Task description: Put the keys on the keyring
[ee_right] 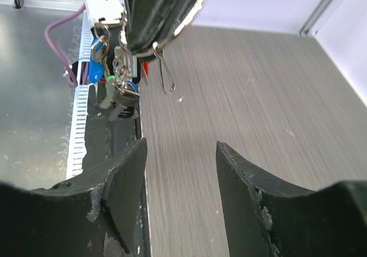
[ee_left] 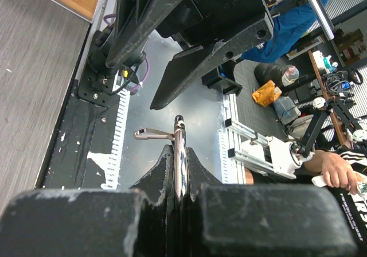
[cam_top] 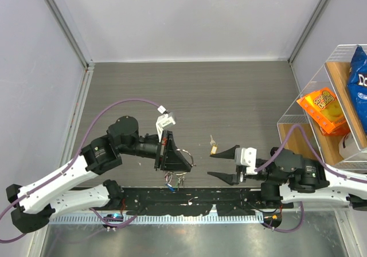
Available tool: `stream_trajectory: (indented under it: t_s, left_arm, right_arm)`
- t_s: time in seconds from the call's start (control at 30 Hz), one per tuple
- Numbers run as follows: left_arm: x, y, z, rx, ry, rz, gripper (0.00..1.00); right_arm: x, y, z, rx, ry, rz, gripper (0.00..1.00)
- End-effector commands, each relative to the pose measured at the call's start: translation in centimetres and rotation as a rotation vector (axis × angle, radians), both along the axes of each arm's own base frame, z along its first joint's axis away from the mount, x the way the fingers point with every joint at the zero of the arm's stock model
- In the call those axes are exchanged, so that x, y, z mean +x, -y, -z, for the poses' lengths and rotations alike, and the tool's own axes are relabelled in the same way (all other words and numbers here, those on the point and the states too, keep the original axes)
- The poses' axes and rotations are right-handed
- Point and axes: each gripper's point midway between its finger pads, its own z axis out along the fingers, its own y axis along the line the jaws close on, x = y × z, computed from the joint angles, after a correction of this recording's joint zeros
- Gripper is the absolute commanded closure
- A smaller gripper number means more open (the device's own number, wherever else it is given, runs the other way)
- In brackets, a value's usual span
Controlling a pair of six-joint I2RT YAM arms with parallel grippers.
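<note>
My left gripper (cam_top: 174, 158) is shut on the thin silver keyring (cam_top: 184, 156) and holds it above the table's near edge. In the left wrist view the keyring (ee_left: 179, 132) stands edge-on between the closed fingers (ee_left: 198, 168). Several keys (cam_top: 175, 180) with blue, green and red heads hang from it; they also show in the right wrist view (ee_right: 114, 82). A yellow-headed key (cam_top: 213, 147) lies on the table just beyond my right gripper (cam_top: 221, 164). The right gripper is open and empty, facing the left one (ee_right: 180, 148).
A white wire rack with snack bags stands at the right edge. A black mat (cam_top: 229, 199) runs along the near edge between the arm bases. A thin wire clasp (ee_right: 166, 73) hangs from the keyring. Grey wood-grain tabletop (cam_top: 195, 96) lies beyond both grippers.
</note>
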Motion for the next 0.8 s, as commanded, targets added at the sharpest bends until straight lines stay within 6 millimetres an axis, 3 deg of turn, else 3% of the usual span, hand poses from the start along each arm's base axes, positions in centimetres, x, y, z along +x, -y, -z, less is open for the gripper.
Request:
stream_trajectory:
  t_s: [0.0, 0.1, 0.3, 0.47, 0.77]
  left_arm:
    - [-1.1, -1.0, -2.7, -0.062, 0.031, 0.04, 1.0]
    - [-1.3, -1.2, -2.7, -0.066, 0.035, 0.04, 1.0]
    - [-1.4, -1.6, -2.8, -0.071, 0.04, 0.028, 1.0]
    - [-1.4, -1.6, -2.6, -0.075, 0.037, 0.026, 1.0]
    - [-1.5, -1.7, -2.7, -0.087, 0.042, 0.026, 1.0]
  right_arm:
    - [-0.7, -1.8, -4.0, 0.184, 0.151, -0.078, 0.44]
    - [-1.3, -2.5, -5.0, 0.232, 0.197, -0.121, 0.45]
    - [-2.0, -4.2, -4.4, 0.205, 0.217, -0.175, 0.45]
    - [-1.8, -5.0, -5.0, 0.22, 0.237, -0.165, 0.46]
    - [-2.0, -5.9, -5.0, 0.195, 0.246, -0.178, 0.58]
